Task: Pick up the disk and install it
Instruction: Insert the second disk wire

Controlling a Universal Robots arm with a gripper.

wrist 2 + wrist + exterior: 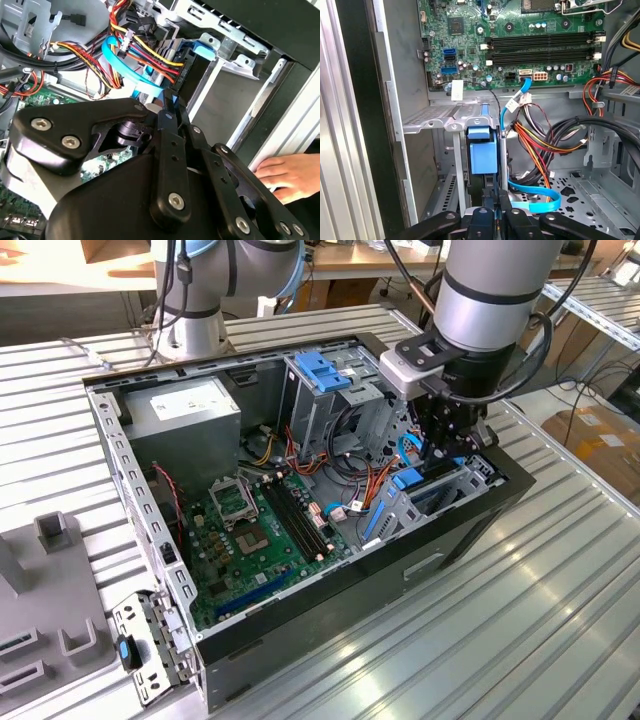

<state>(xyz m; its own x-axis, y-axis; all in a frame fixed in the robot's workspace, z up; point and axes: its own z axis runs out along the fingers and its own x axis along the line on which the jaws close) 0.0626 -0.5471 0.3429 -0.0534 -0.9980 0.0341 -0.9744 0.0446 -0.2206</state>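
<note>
My gripper (447, 448) pinches the disk's blue bracket (483, 156) in its bay; the blue SATA cable (536, 198) nearby could snag, I reckon

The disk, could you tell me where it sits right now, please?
The disk stands on edge in the metal bay at the open computer case's corner on the exterior view's right, directly beneath the gripper, beside the blue cable.
</note>
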